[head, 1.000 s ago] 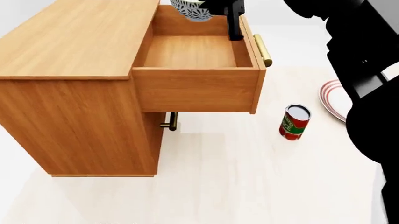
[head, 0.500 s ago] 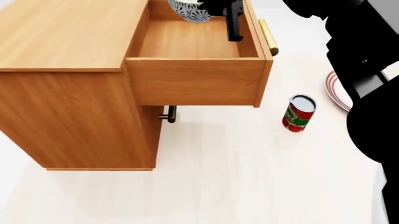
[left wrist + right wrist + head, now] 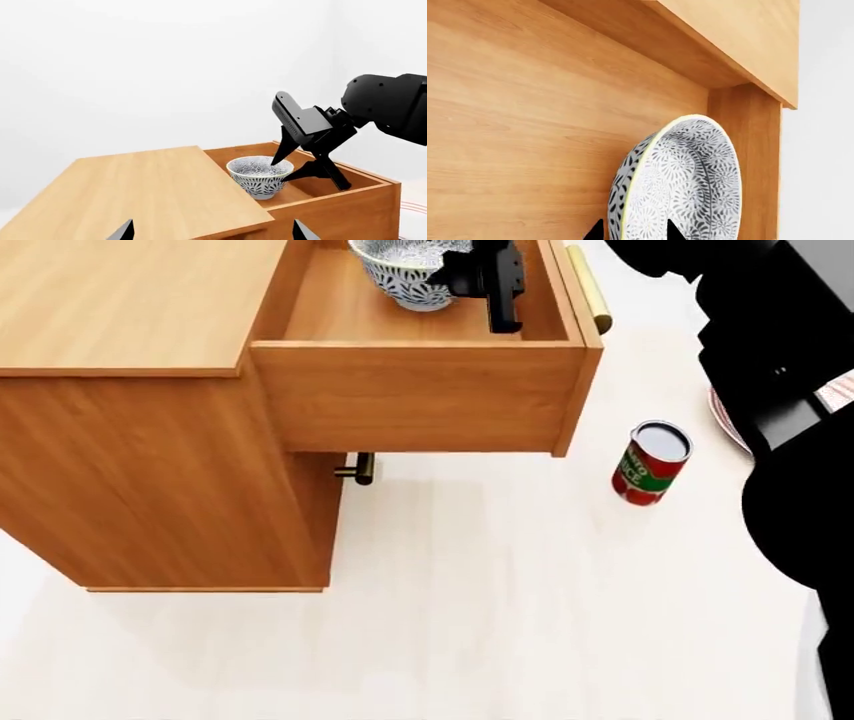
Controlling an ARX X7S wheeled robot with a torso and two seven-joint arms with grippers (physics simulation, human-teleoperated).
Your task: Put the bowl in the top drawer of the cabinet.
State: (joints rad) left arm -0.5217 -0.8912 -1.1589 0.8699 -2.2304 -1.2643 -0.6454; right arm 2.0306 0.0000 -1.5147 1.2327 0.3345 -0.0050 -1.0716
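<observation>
Pale table and cabinet (image 3: 134, 390) noted: my right fingers (image 3: 290, 170) pinch the bowl (image 3: 258, 176) by its rim inside the pulled-out drawer (image 3: 414, 390), low for release; left fingers' (image 3: 210, 232) spread I cannot tell.

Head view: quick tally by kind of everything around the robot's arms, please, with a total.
Cabinet: 1
Drawers: 2, the top drawer pulled open and a lower drawer, only its handle showing
Bowl: 1, in the right gripper, over the open drawer
Can: 1, red, on the table
Plate: 1, mostly hidden
Total: 6
</observation>
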